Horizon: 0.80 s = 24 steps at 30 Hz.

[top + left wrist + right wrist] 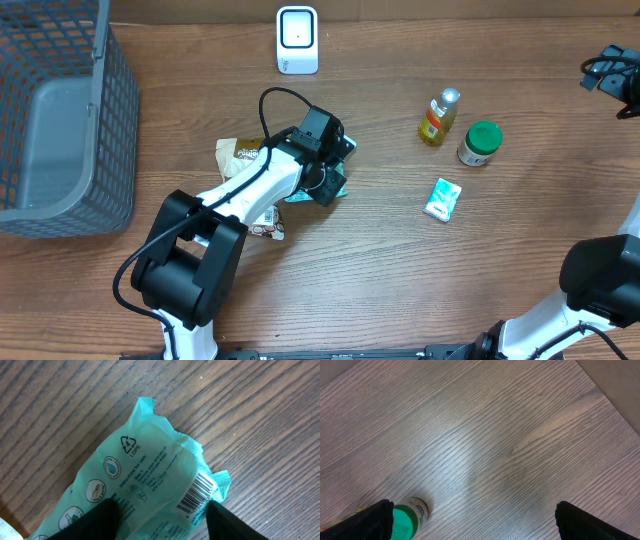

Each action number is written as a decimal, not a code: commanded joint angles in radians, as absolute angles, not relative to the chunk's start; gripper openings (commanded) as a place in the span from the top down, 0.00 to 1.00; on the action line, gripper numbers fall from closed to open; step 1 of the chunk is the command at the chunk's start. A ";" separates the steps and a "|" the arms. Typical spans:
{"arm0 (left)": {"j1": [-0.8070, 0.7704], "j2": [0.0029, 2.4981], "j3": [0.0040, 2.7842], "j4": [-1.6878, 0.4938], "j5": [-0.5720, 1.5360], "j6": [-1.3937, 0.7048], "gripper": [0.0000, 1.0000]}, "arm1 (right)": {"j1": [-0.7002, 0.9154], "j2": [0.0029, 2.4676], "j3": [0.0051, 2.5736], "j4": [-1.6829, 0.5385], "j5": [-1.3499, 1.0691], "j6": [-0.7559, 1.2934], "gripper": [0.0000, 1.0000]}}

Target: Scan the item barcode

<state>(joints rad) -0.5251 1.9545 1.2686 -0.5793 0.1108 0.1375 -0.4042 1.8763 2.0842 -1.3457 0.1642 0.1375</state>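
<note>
The left fingers (107, 520) stand at a teal packet (145, 475), one over its printed face and one at its edge by the barcode. Whether they press it or are merely near it I cannot tell. The packet lies on the worktop (260, 420) near the middle, under the left wrist. It looks like a soft film pouch: light, squashy and slick, likely to wrinkle or slide. Its barcode (197, 492) faces up close to one finger, on a curved bulge near the crimped end. A gentle hold across the body, further from that end, would probably keep the stripes uncovered and smooth for the scanner (297, 40). The right fingers (370, 520) are spread wide and hold nothing, with a green-capped jar (407, 520) nearby.
</note>
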 commanded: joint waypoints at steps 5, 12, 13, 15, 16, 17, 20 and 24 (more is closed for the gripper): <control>-0.524 1.975 1.229 -0.601 0.075 0.119 0.34 | -0.405 1.870 2.093 -1.341 0.172 0.142 0.00; -0.524 1.962 1.278 -0.659 0.070 0.101 0.33 | -0.405 1.870 2.093 -1.341 0.172 0.142 0.00; -0.524 1.951 1.295 -0.677 0.071 0.084 0.34 | -0.405 1.870 2.093 -1.341 0.172 0.142 0.00; -0.524 1.930 1.320 -0.697 0.071 0.055 0.32 | -0.405 1.870 2.093 -1.341 0.172 0.142 0.00; -0.524 1.920 1.332 -0.709 0.070 0.044 0.31 | -0.405 1.870 2.093 -1.341 0.172 0.142 0.00; -0.522 1.911 1.340 -0.722 0.067 0.039 0.31 | -0.405 1.870 2.093 -1.341 0.172 0.142 0.00; -0.513 1.897 1.345 -0.750 0.050 0.009 0.31 | -0.405 1.870 2.093 -1.341 0.172 0.142 0.00; -0.509 1.897 1.345 -0.783 0.031 0.006 0.34 | -0.405 1.870 2.093 -1.341 0.172 0.142 0.00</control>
